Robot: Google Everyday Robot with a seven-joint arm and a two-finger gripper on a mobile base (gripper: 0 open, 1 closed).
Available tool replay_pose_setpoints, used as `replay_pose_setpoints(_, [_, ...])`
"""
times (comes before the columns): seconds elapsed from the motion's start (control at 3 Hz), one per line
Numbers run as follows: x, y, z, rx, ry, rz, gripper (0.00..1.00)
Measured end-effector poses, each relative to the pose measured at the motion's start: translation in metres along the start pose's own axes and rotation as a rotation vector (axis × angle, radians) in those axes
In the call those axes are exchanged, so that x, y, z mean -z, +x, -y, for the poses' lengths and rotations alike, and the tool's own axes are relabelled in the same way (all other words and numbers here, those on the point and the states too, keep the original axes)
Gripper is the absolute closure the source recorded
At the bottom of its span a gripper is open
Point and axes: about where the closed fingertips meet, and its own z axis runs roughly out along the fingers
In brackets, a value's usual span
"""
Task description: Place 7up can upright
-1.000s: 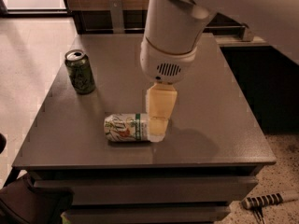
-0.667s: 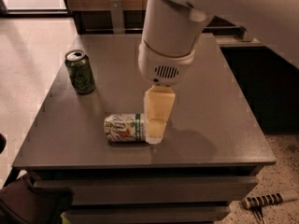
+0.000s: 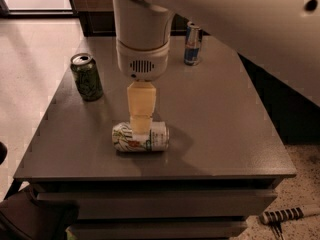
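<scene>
Gripper point(image 3: 141, 126): hangs straight down from the white wrist housing point(image 3: 142, 44), with its pale tip at the middle of the 7up can point(image 3: 157, 137) and overlapping the can's upper side in this view. Whether it is clamped on the can or not cannot be told.

7up can: lies on its side with its long axis left to right, on the grey table point(image 3: 220, 129), close to the front edge and a little left of centre. Green markings with some red show on its left part.

Dark green can point(image 3: 86, 77): upright, left rear of the table, well apart from the gripper.

Slim blue-and-silver can point(image 3: 192, 45): upright near the far edge, just right of the wrist housing.

Floor, lower right: a striped handle point(image 3: 287, 215).
</scene>
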Motion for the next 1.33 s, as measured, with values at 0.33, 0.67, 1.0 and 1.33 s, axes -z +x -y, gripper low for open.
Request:
replay_pose_setpoints(0.33, [-0.02, -0.03, 0.013, 0.023, -0.031, -0.035, 0.0])
replay_pose_setpoints(0.67, [-0.04, -0.04, 0.012, 0.024, -0.06, -0.034, 0.0])
replay_pose_setpoints(1.0, [-0.057, -0.016, 0.001, -0.009, -0.083, 0.0, 0.0])
replay_pose_setpoints(1.33, [-0.059, 0.003, -0.005, -0.039, -0.081, 0.014, 0.0])
